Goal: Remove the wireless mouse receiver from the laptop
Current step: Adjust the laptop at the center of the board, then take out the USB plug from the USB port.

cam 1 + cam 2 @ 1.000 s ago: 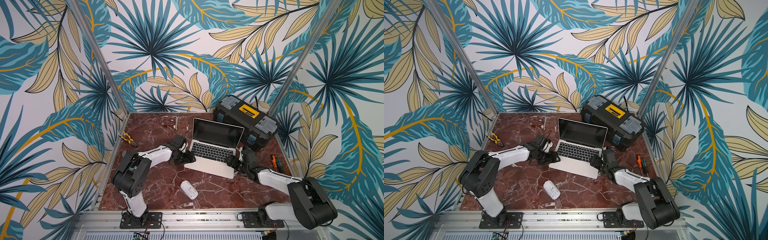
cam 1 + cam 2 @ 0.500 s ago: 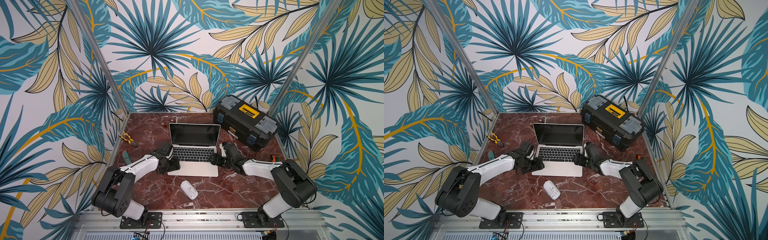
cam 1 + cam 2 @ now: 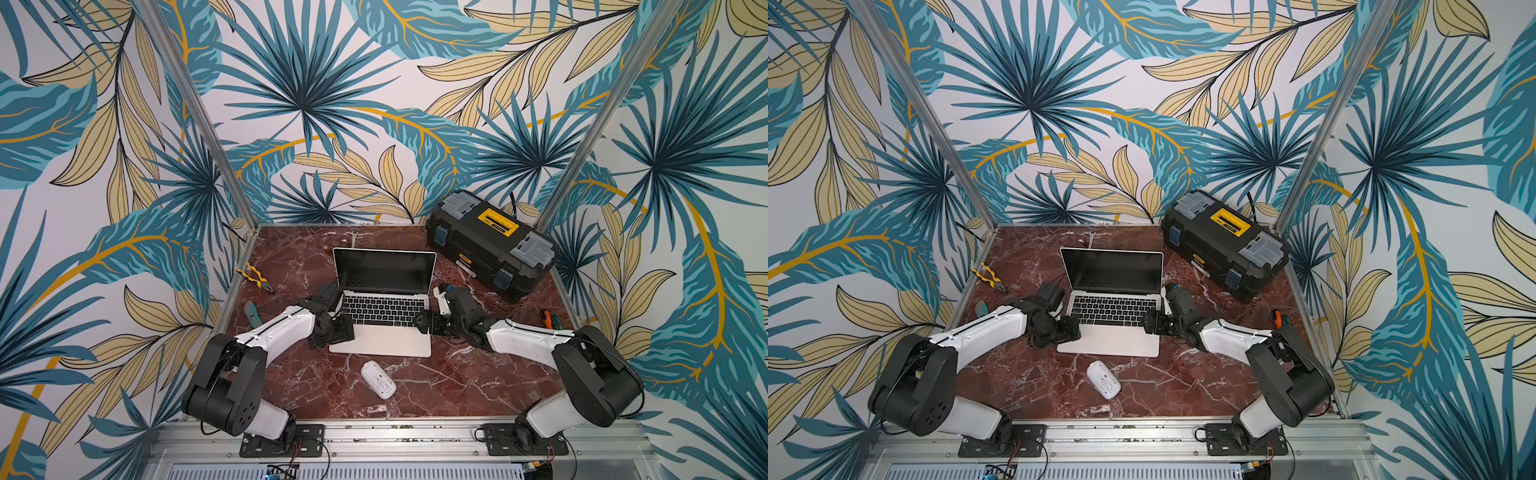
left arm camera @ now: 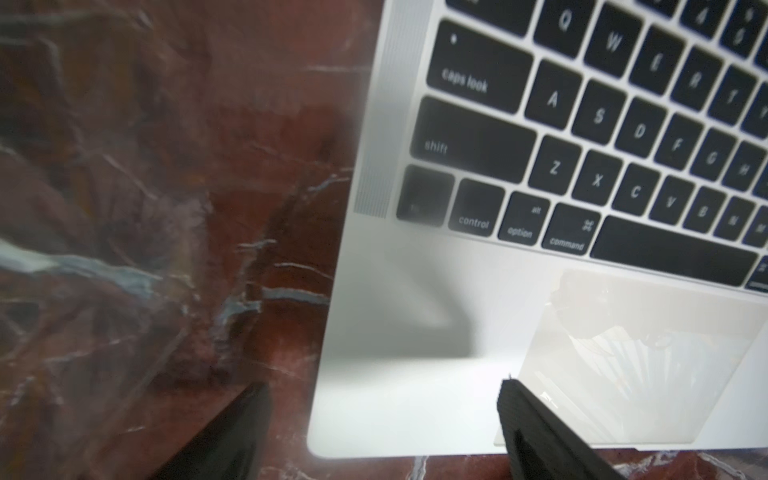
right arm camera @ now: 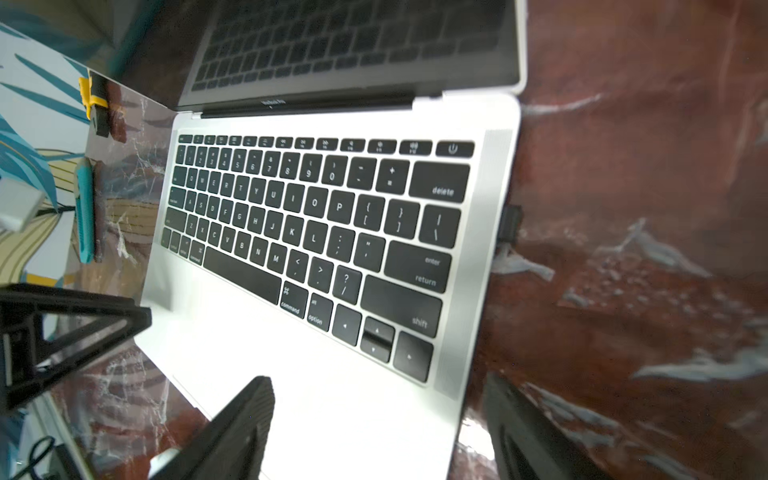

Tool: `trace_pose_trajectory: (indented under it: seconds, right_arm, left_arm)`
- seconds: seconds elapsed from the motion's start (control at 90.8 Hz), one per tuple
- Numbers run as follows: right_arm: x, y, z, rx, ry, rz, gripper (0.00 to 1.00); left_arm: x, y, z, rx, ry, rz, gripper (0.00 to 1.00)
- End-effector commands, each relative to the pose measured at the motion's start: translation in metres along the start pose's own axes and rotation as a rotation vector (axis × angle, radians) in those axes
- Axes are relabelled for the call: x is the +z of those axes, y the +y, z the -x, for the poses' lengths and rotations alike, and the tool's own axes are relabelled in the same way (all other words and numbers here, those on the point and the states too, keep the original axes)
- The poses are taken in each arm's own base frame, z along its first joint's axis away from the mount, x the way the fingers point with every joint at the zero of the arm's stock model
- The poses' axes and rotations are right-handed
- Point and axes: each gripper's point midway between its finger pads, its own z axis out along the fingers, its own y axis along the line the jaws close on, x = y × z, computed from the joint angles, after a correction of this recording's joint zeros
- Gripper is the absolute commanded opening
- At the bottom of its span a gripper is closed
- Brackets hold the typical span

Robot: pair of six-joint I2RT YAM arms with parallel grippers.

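Note:
The silver laptop (image 3: 382, 332) stands open and square to the front in the middle of the marble table, also shown in the other top view (image 3: 1113, 338). The wireless mouse receiver (image 5: 510, 222) is a small black stub sticking out of the laptop's right side, level with the backslash key. My left gripper (image 4: 382, 415) is open and straddles the front left corner: one finger (image 4: 536, 432) is over the trackpad edge, the other over the table. My right gripper (image 5: 378, 415) is open across the right front edge, a short way in front of the receiver.
A white mouse (image 3: 378, 379) lies in front of the laptop. A black toolbox (image 3: 492, 249) with a yellow handle stands at the back right. Yellow pliers (image 3: 254, 279) and a teal cutter (image 3: 250, 313) lie at the left, and screwdrivers (image 3: 548, 319) at the right edge.
The laptop has slid left from beside the toolbox and turned square to the front. Both arms came with it, and both grippers have opened wider.

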Motion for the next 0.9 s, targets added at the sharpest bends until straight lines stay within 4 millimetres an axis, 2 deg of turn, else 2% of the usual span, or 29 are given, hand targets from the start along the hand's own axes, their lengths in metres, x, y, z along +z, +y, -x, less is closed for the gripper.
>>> trace_pose_trajectory:
  seconds: [0.0, 0.187, 0.264, 0.374, 0.441, 0.518, 0.606, 0.727, 0.892]
  right_arm:
    - [-0.018, -0.003, 0.017, -0.166, -0.032, -0.041, 0.84]
    - [-0.036, 0.005, 0.034, -0.376, -0.037, -0.007, 0.82]
    - [-0.042, 0.018, 0.036, -0.510, -0.025, 0.064, 0.81]
    - [-0.046, 0.015, 0.049, -0.663, -0.066, 0.014, 0.84]
    - [-0.043, 0.009, 0.046, -0.763, -0.027, -0.014, 0.87]
    - [-0.039, 0.003, 0.044, -0.846, 0.046, -0.034, 0.88]
    - [-0.034, -0.003, 0.039, -0.895, 0.122, -0.021, 0.87]
    - [-0.030, -0.007, 0.019, -0.955, 0.229, 0.054, 0.85]
    - [-0.019, -0.028, 0.007, -0.995, 0.308, 0.010, 0.85]
  left_arm:
    - [-0.016, 0.005, 0.009, 0.004, -0.033, 0.029, 0.90]
    - [-0.026, 0.011, 0.012, 0.008, -0.070, 0.052, 0.84]
    - [-0.025, 0.014, 0.011, 0.010, -0.066, 0.069, 0.80]
    - [-0.019, 0.018, 0.008, 0.011, -0.062, 0.077, 0.73]
    - [-0.013, 0.019, 0.007, 0.011, -0.057, 0.076, 0.69]
    - [-0.006, 0.019, 0.005, 0.011, -0.041, 0.076, 0.68]
    - [0.002, 0.020, 0.005, 0.011, -0.029, 0.083, 0.68]
    - [0.007, 0.020, 0.006, 0.012, -0.015, 0.096, 0.65]
    - [0.010, 0.024, 0.007, 0.020, -0.012, 0.121, 0.64]
